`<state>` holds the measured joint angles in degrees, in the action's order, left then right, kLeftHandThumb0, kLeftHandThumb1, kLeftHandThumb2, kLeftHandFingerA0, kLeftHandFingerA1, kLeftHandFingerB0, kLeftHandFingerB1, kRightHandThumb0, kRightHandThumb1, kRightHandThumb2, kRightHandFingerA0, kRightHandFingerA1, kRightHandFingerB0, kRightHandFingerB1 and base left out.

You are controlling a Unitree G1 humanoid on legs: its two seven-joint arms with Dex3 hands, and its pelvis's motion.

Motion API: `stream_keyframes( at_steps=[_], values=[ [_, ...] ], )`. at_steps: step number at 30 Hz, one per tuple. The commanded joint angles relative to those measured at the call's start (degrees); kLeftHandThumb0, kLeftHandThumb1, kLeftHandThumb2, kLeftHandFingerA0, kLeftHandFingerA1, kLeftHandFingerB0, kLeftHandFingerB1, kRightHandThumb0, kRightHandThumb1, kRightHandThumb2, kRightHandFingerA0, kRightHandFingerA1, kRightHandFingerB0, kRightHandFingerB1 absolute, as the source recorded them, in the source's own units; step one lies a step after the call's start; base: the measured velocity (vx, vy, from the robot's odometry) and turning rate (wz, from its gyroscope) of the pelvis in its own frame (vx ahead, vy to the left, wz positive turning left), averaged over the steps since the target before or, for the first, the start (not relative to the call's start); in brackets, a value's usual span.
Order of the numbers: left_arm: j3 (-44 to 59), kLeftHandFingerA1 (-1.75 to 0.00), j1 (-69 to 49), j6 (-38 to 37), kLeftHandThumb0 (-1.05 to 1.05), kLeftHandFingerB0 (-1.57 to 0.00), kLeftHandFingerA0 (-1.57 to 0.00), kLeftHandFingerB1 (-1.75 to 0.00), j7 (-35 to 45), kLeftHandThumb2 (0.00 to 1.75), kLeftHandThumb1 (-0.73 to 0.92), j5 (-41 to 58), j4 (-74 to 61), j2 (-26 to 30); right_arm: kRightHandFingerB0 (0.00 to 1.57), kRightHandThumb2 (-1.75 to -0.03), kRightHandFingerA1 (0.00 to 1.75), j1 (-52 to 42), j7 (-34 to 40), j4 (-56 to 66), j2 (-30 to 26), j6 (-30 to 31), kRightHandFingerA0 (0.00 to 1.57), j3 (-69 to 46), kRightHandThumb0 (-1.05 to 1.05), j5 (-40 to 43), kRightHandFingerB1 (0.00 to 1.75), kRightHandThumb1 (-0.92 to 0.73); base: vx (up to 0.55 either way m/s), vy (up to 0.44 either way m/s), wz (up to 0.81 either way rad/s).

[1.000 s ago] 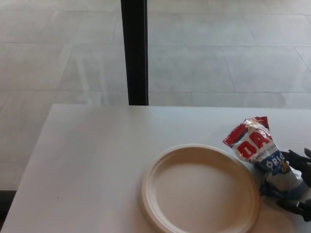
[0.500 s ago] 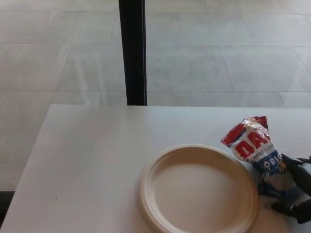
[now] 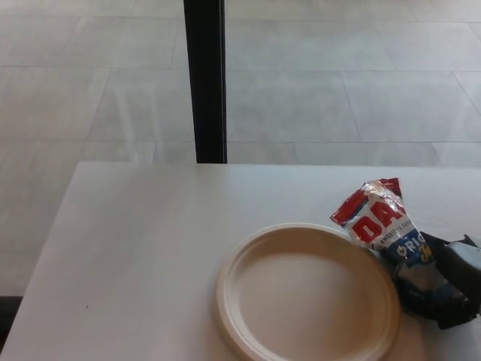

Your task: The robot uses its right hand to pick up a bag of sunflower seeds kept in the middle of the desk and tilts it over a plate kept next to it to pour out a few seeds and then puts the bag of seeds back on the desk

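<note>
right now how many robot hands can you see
1. The black right hand is at the picture's right edge, closed around the lower end of the red, white and blue seed bag beside the beige round plate. No left hand shows.

Readable only on the bag of sunflower seeds (image 3: 381,224), toward four o'clock on the tabletop (image 3: 150,248): large red letters "DA" on the white upper panel, cut short by a fold. Below, on the blue band, white "ORI", with a line of small print between, too tiny to make out.
</note>
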<state>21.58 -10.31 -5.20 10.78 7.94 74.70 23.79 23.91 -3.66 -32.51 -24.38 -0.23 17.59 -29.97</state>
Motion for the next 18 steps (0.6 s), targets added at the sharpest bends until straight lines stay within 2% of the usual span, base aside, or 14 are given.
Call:
stream_keyframes(
  at_steps=[1, 2, 3, 4, 5, 6, 7, 9, 11, 12, 13, 16, 17, 18],
  values=[
    [0.95, -0.59, -0.41, -0.8, -0.8, -0.31, -0.41, -0.38, 0.06, 0.63, 0.76, 0.83, 0.24, 0.17, 0.52, -0.74, 1.23, -1.1, 4.33, 1.14, 1.0, -0.99, 1.12, -0.84, -0.29, -0.53, 0.46, -0.83, 0.0, 0.0, 0.0],
    [1.0, -0.59, -0.41, -0.8, -0.8, -0.31, -0.41, -0.38, 0.07, 0.63, 0.76, 0.79, 0.24, 0.16, 0.52, -0.74, 1.23, -1.12, 4.37, 1.16, 1.02, -0.99, 1.12, -0.86, -0.29, -0.56, 0.46, -0.83, 0.0, 0.0, 0.0],
    [0.54, -0.58, -0.44, -0.93, -0.83, -0.31, -0.41, -0.39, -0.01, 0.64, 0.8, 0.24, 0.17, 0.25, 0.77, -0.9, 1.63, -1.58, 6.13, 1.46, 1.12, -2.0, 0.94, -0.98, -0.21, -0.87, 0.61, -0.73, 0.0, 0.0, 0.0],
    [0.43, -0.58, -0.43, -0.92, -0.83, -0.31, -0.41, -0.39, -0.2, 0.64, 0.8, 0.12, 0.11, 0.26, 0.77, -0.9, 1.63, -1.64, 6.57, 1.52, 1.21, -1.88, 0.94, -0.97, -0.21, -1.07, 0.61, -0.73, 0.0, 0.0, 0.0],
    [1.5, -0.62, -0.43, -1.0, -0.84, -0.33, -0.42, -0.4, 0.15, 0.64, 0.79, 1.24, 0.14, -0.05, 0.98, -0.94, 1.71, -1.73, 6.52, 1.22, 0.85, -2.48, 0.9, -0.76, -0.19, -1.21, 0.78, -0.68, 0.0, 0.0, 0.0],
    [0.74, -0.61, -0.52, -1.41, -0.84, -0.33, -0.43, -0.4, -0.12, 0.64, 0.82, 0.33, 0.1, 0.05, 1.0, -0.98, 1.63, -1.83, 6.88, 1.2, 0.57, -2.99, 0.88, -0.5, -0.2, -1.58, 0.88, -0.65, 0.0, 0.0, 0.0],
    [0.75, -0.61, -0.32, -1.41, -0.84, -0.33, -0.43, -0.4, -0.19, 0.64, 0.82, 0.26, 0.07, 0.12, 1.0, -0.98, 1.63, -1.38, 7.03, 0.76, 0.66, -3.16, 0.88, -0.43, -0.2, -1.6, 0.88, -0.65, 0.0, 0.0, 0.0],
    [0.43, -0.6, -0.33, -1.56, -0.88, -0.35, -0.42, -0.41, -0.3, 0.65, 0.85, -0.06, 0.04, 0.09, 0.97, -1.1, 1.48, -2.0, 9.07, 0.37, 0.78, -4.76, 0.96, -1.03, -0.17, -1.19, 1.14, -0.57, 0.0, 0.0, 0.0],
    [0.34, -0.6, -0.18, -1.36, -0.88, -0.36, -0.43, -0.4, -0.64, 0.66, 0.85, -0.18, 0.25, 0.11, 0.99, -1.16, 1.42, -2.42, 10.42, 0.41, 1.11, -5.1, 1.03, -1.55, -0.22, -0.96, 1.19, -0.53, 0.0, 0.0, 0.0],
    [0.23, -0.59, -0.21, -1.4, -0.88, -0.35, -0.42, -0.4, -0.58, 0.66, 0.87, -0.24, 0.23, 0.14, 0.97, -1.17, 1.45, -2.56, 11.01, 0.28, 1.25, -5.25, 1.02, -1.72, -0.22, -0.91, 1.27, -0.53, 0.0, 0.0, 0.0],
    [0.04, -0.59, -0.26, -1.46, -0.89, -0.36, -0.43, -0.4, -0.55, 0.66, 0.87, -0.4, 0.17, 0.2, 0.88, -1.15, 1.61, -3.11, 12.68, 0.31, 1.47, -5.58, 0.94, -2.07, -0.19, -1.0, 1.38, -0.54, 0.0, 0.0, 0.0],
    [0.0, -0.61, -0.47, -1.88, -0.91, -0.36, -0.43, -0.41, -0.62, 0.66, 0.86, -0.32, 0.1, 0.15, 0.83, -1.1, 1.68, -4.1, 15.56, -0.25, 1.8, -7.07, 0.91, -2.83, -0.19, -1.13, 1.42, -0.57, 0.0, 0.0, 0.0],
    [0.59, -0.61, 0.1, -0.9, -0.9, -0.36, -0.43, -0.41, -0.55, 0.65, 0.86, 0.38, 0.17, 0.09, 0.78, -0.97, 1.75, -4.09, 18.32, -1.41, 1.61, -8.14, 0.89, -2.9, -0.21, -2.12, 1.51, -0.55, 0.0, 0.0, 0.0],
    [0.6, -0.61, 0.1, -0.9, -0.9, -0.36, -0.43, -0.41, -0.55, 0.65, 0.86, 0.37, 0.17, 0.09, 0.78, -0.97, 1.75, -4.06, 18.44, -1.54, 1.62, -8.26, 0.89, -2.9, -0.21, -2.14, 1.51, -0.55, 0.0, 0.0, 0.0]
  ],
)
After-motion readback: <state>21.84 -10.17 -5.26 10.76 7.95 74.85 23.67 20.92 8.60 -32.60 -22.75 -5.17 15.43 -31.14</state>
